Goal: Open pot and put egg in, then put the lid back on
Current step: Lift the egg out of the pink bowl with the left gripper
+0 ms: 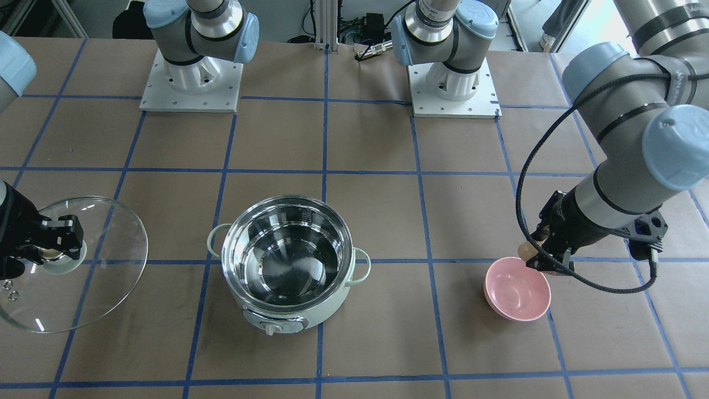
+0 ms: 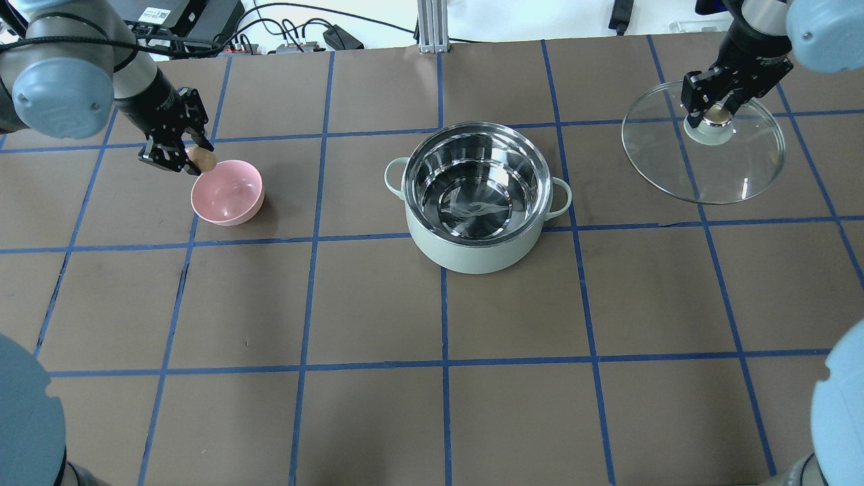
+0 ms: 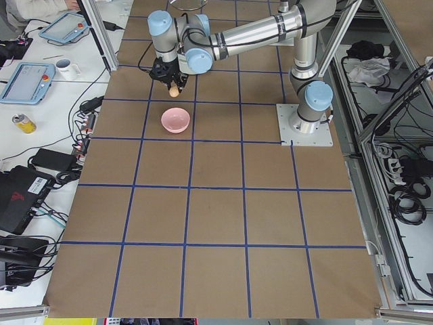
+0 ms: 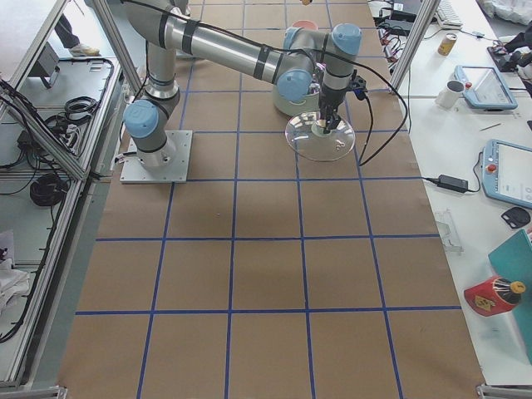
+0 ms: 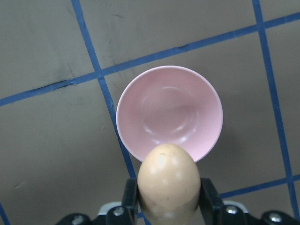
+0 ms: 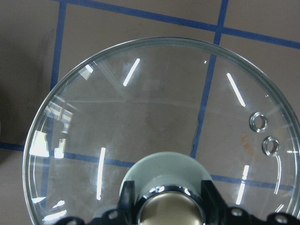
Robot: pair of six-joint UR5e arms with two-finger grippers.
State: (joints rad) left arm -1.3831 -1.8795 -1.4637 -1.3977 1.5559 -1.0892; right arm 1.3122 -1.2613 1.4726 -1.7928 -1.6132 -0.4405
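Note:
The mint-green pot point(image 2: 476, 202) point(image 1: 288, 263) stands open mid-table, its steel inside empty. My left gripper point(image 2: 190, 156) point(image 1: 540, 255) is shut on the light brown egg point(image 2: 202, 159) point(image 5: 168, 180) point(image 1: 527, 250) and holds it well above the pink bowl point(image 2: 227, 192) point(image 5: 168, 112) point(image 1: 517, 288). My right gripper point(image 2: 717, 111) point(image 1: 52, 244) is shut on the beige knob point(image 2: 717, 116) point(image 6: 171, 208) of the glass lid point(image 2: 705, 152) point(image 1: 83, 277) point(image 6: 154, 126), held to the pot's right, off the pot.
The table is brown paper with a blue tape grid point(image 2: 442, 304). The two arm bases point(image 1: 191, 83) point(image 1: 454, 83) stand at the robot's edge. A cable point(image 1: 520, 221) loops beside the left wrist. Monitors and a cup point(image 4: 453, 91) lie on side benches.

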